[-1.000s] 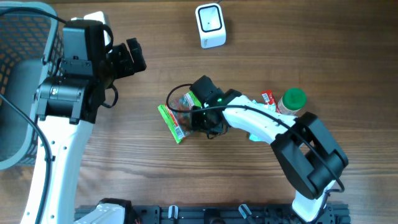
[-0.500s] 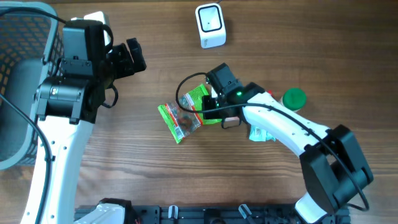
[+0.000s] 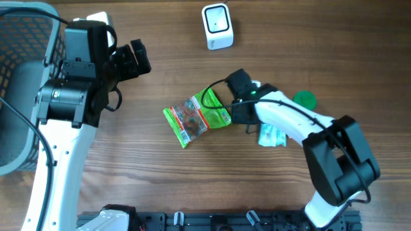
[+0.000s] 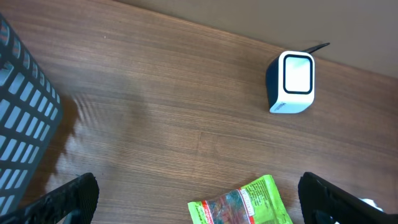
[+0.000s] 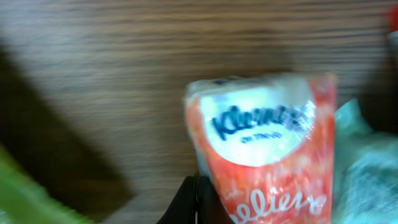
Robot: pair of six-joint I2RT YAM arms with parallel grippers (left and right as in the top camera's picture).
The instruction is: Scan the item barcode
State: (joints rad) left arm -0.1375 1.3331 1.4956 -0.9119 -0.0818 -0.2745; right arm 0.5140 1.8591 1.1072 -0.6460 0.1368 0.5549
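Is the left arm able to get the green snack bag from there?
Probably yes. The left gripper is wide open, and only bare table lies between it and the green snack bag. The right gripper, shut, is down at the bag's far end, so that side looks crowded.

mock shop checkout on a wooden table (image 3: 128,186).
barcode scanner (image 3: 217,25) top centre; mesh basket (image 3: 22,45) upper left.
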